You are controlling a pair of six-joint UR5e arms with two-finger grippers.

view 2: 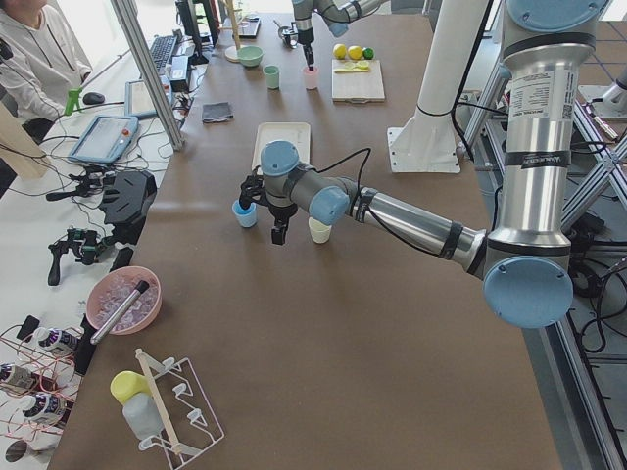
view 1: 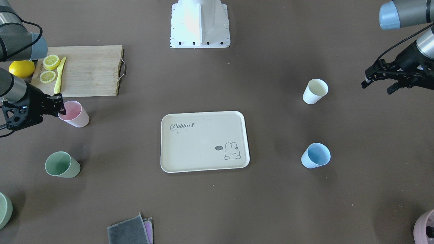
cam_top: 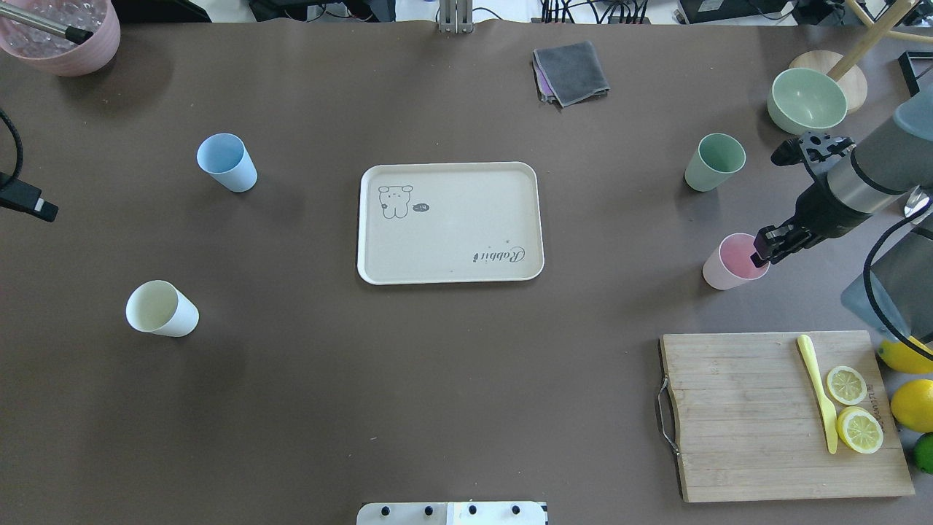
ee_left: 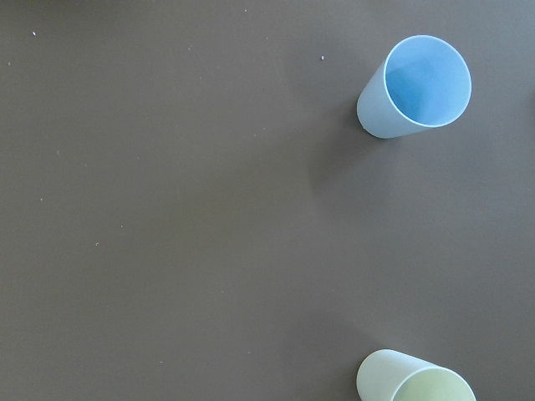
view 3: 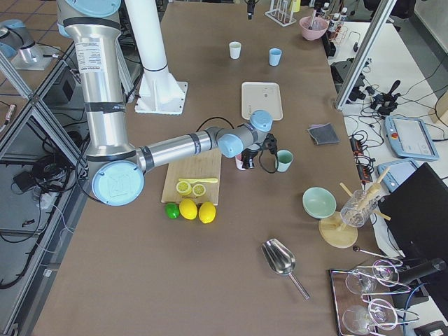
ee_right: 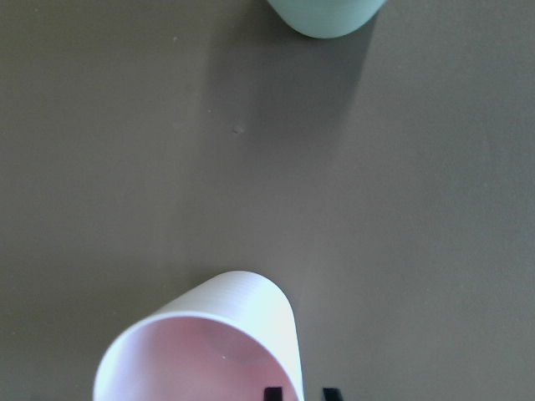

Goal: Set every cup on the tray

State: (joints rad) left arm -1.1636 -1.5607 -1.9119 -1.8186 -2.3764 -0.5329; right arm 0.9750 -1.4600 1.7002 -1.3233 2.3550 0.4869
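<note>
In the corner opposite its bunny (view 1: 232,151), the tray (view 1: 200,149) reads "Rabbit".

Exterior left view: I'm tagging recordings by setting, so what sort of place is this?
Likely a robotics lab, not a kitchen: a blue-grey handheld teach pendant, aluminium frame posts along the brown table, and a person in white alongside.

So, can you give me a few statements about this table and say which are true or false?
The tray holds no cups. True.
The right gripper is at the pink cup's rim. True.
One cup lies on its side. False: the blue cup and the others all stand upright.
A knife lies on the tray. False: the knife lies on the cutting board.
</note>
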